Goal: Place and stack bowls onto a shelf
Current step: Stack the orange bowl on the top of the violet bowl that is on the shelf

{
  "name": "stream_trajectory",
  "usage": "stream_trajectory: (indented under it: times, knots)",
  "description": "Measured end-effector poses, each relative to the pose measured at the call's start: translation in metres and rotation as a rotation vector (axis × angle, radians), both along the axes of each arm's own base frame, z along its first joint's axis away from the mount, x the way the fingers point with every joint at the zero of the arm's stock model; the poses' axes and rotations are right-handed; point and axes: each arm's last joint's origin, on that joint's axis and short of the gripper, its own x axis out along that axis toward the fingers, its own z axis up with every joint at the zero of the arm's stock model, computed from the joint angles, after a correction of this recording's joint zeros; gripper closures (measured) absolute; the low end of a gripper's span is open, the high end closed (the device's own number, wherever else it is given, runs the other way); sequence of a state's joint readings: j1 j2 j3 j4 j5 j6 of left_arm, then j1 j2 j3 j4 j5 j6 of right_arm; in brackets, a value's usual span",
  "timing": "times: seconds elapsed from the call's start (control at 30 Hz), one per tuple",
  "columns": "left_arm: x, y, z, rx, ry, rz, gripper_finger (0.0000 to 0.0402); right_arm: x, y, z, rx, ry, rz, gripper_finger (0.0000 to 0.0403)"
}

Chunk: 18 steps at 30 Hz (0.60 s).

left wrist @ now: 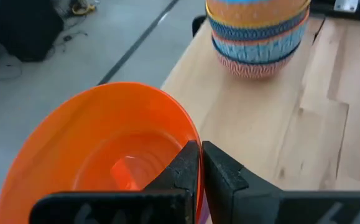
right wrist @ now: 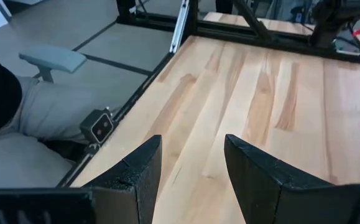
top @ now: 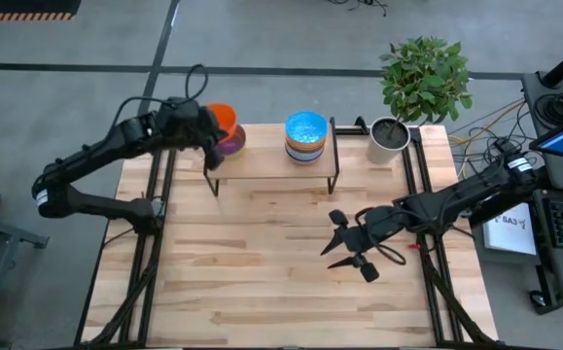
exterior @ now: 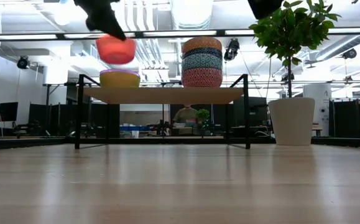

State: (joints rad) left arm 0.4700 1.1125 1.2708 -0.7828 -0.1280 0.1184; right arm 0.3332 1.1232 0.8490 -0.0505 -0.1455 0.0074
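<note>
Lighting: bright, even and overhead, from ceiling strip lights [exterior: 167,32] that show as glare in the low view; shadows on the table [top: 281,272] are faint and short. Focus: in the low view the near tabletop is soft, and the orange-red bowl [exterior: 115,49] is slightly smeared. Backlight: the plant [exterior: 291,31] reads dark against the ceiling.

Shelf [top: 271,167] spanned table's [top: 262,282] far edge, carrying patterned bowl stack [top: 306,137] at right and low stack [top: 230,142] at left end. Board between stacks lay bare. Potted plant [top: 390,136] blocked right end. Wide open table lay beside right pincer [top: 345,255].
</note>
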Motion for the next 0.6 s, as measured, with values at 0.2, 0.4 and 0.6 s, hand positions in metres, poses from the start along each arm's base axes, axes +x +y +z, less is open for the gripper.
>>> stream_trajectory:
  times: [0.2,0.4,0.6]
  knots:
    - [0.008,0.005,-0.025,-0.01,0.006,-0.004,0.0401,0.003,0.001,-0.004,-0.025,0.004,-0.01,0.0239]
    - [0.012,0.007,-0.041,-0.036,0.05,0.003,0.0401,0.003,0.001,-0.004,-0.024,0.004,-0.011,0.0239]
    - [0.022,0.013,-0.047,-0.035,0.057,0.001,0.0388,0.003,0.001,-0.004,-0.026,0.002,-0.01,0.0239]
